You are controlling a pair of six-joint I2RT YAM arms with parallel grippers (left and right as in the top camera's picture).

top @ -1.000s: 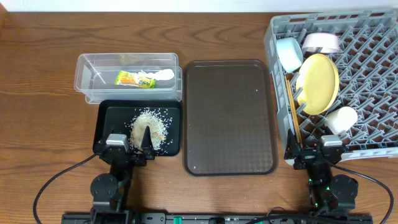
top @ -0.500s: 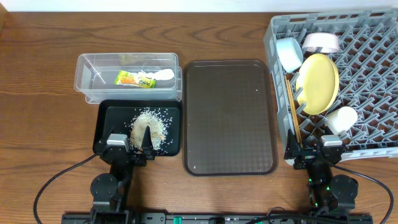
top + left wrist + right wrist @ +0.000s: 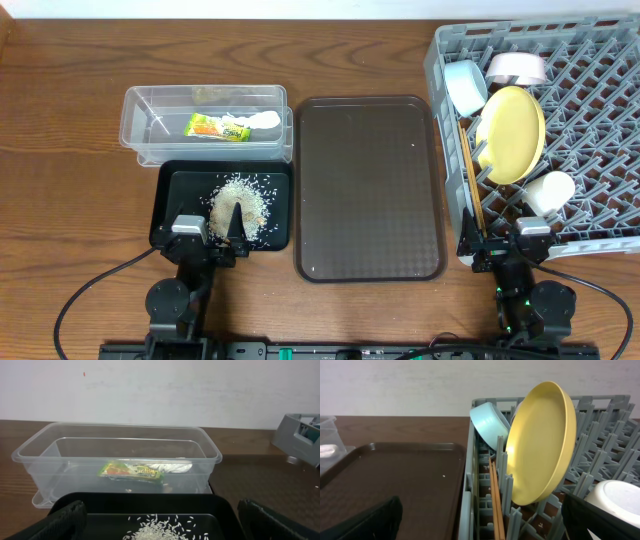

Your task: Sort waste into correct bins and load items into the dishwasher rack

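Left gripper (image 3: pixel 214 233) and right gripper (image 3: pixel 512 243) both splayed, empty. Rice (image 3: pixel 240 200) in black tray (image 3: pixel 165 200) at left's 12 o'clock; chopsticks (image 3: pixel 472 190) racked lengthwise 12-to-6.

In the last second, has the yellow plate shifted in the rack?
No. The yellow plate leans in the same spot of the dishwasher rack, beside the blue bowl.

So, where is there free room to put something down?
The brown serving tray, between the black tray and the dishwasher rack, is bare. So is the rack's right part. Crowded: the rack's left side, around the yellow plate.
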